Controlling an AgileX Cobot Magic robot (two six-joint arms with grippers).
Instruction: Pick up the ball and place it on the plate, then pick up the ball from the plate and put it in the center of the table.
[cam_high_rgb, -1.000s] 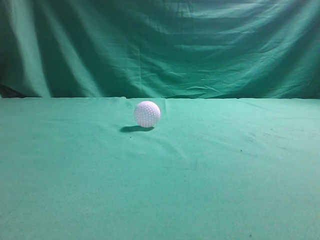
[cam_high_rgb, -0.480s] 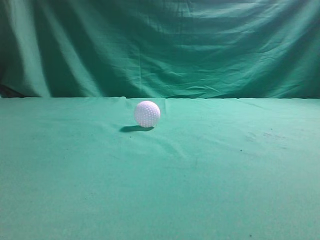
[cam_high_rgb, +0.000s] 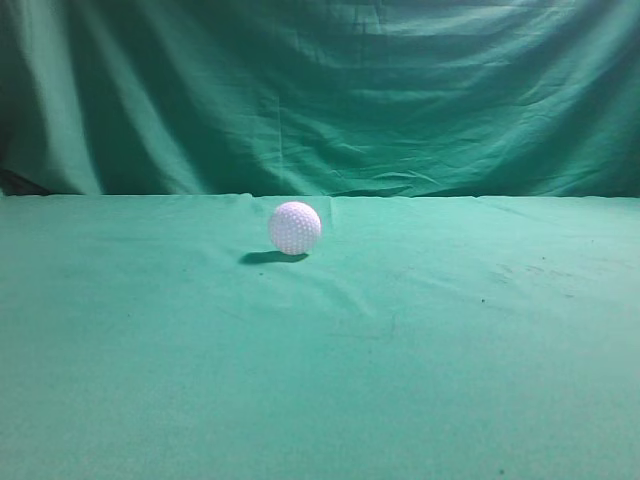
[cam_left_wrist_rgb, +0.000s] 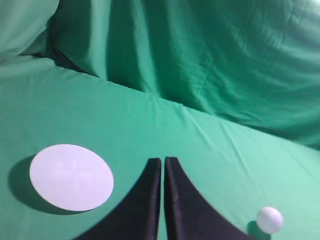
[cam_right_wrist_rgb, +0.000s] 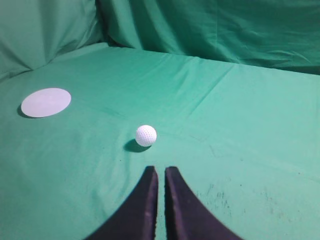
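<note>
The white dimpled ball (cam_high_rgb: 295, 228) rests on the green cloth table (cam_high_rgb: 400, 380), near the middle. It also shows in the right wrist view (cam_right_wrist_rgb: 146, 135), a short way ahead of my right gripper (cam_right_wrist_rgb: 161, 170), which is shut and empty. In the left wrist view the ball (cam_left_wrist_rgb: 270, 220) lies at the lower right. The flat white round plate (cam_left_wrist_rgb: 71, 177) lies to the left of my left gripper (cam_left_wrist_rgb: 162, 161), which is shut and empty. The plate also shows in the right wrist view (cam_right_wrist_rgb: 46, 102), far left. Neither gripper shows in the exterior view.
A draped green backdrop curtain (cam_high_rgb: 320, 90) hangs behind the table. Dark specks mark the cloth at the right (cam_high_rgb: 482, 299). The cloth has slight wrinkles.
</note>
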